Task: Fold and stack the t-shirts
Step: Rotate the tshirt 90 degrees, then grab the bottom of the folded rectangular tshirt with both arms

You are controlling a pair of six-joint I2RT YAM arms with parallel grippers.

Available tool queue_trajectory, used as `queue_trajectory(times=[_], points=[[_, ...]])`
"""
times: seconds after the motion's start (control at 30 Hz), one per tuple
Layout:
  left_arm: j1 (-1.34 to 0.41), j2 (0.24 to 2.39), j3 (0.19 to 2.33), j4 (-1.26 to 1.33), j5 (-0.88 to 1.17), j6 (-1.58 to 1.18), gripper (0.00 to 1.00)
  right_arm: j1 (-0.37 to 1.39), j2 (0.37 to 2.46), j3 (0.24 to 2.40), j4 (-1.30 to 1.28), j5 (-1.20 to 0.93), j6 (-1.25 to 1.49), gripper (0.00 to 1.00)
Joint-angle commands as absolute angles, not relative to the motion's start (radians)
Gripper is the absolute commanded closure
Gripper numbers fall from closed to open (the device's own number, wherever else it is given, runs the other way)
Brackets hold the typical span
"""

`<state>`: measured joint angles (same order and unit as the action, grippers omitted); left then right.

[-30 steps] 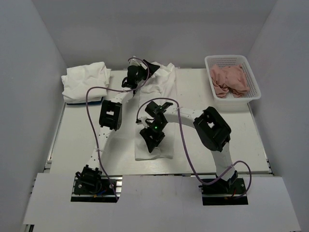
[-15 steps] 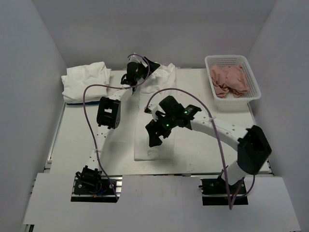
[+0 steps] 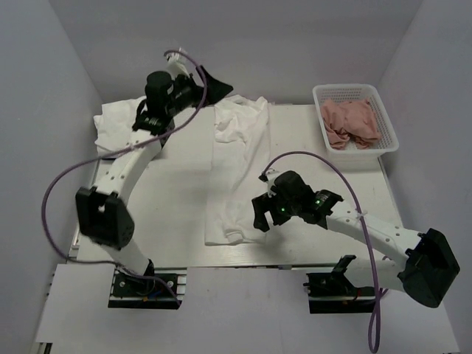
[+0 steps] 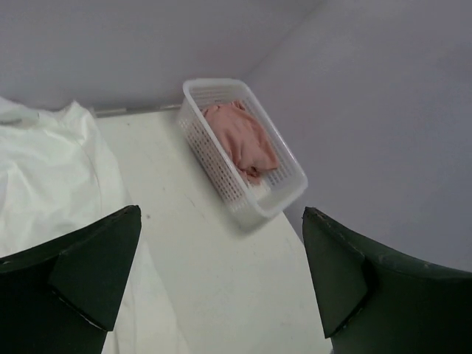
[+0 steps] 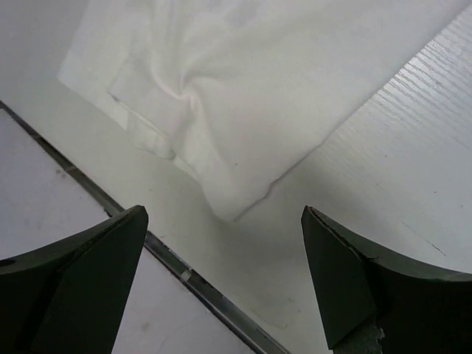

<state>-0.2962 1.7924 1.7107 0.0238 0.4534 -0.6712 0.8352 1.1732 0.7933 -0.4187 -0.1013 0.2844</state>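
A white t-shirt (image 3: 234, 169) lies as a long strip down the middle of the table, from the back edge to the near edge. Its near corner shows in the right wrist view (image 5: 243, 88) and its far part in the left wrist view (image 4: 51, 169). No print shows. A folded white bundle (image 3: 118, 122) sits at the back left, partly behind the left arm. My left gripper (image 3: 219, 87) is open and empty, raised over the shirt's far end (image 4: 221, 287). My right gripper (image 3: 259, 218) is open and empty, just right of the shirt's near end (image 5: 221, 287).
A white plastic basket (image 3: 383, 110) with pink cloth (image 3: 349, 122) stands at the back right; it also shows in the left wrist view (image 4: 276, 195). A metal rail (image 5: 177, 273) runs along the table's near edge. Grey walls close in on three sides.
Both grippers have come off the shirt. The left arm has swung up and back to the left. The right arm has pulled back to the right. The shirt now lies uncovered as a long strip.
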Motion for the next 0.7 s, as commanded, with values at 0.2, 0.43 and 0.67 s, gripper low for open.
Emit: queue_trajectory(times=[0.2, 0.43, 0.67], points=[[-0.316, 1.304, 0.868, -0.411, 0.428, -0.662, 0.0, 0.86, 1.29, 0.79, -0.272, -0.156, 0.147, 0.1], [-0.334, 1.226, 0.634, -0.523, 0.47, -0.713, 0.0, 0.873, 1.41, 0.842, -0.344, -0.081, 0.178, 0.22], [-0.385, 1.287, 0.588, -0.503, 0.506, -0.681, 0.0, 0.905, 1.399, 0.779, -0.324, -0.137, 0.115, 0.29]])
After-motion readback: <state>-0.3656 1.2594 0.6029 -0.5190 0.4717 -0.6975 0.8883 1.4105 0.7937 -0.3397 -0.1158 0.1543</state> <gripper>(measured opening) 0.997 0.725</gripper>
